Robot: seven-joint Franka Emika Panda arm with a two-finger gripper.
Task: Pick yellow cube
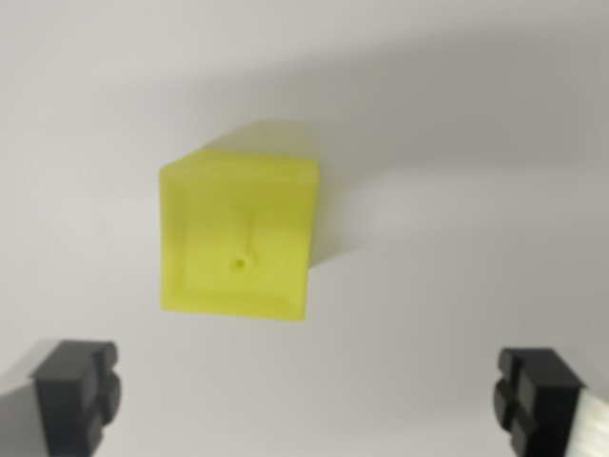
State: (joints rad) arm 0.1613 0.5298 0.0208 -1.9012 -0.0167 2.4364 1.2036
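Hand [309, 395] was wide open, empty; yellow cube [238, 238] sat on table [476, 143] above the fingertips, slightly left of centre.

We read no text, no label, no brand, no number, no sign anywhere in the wrist view

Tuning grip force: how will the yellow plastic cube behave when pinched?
The yellow plastic cube looks rigid, so probably won't deform. Flat faces suggest it won't roll. Its smooth surface may slip slightly between the open gripper pads.
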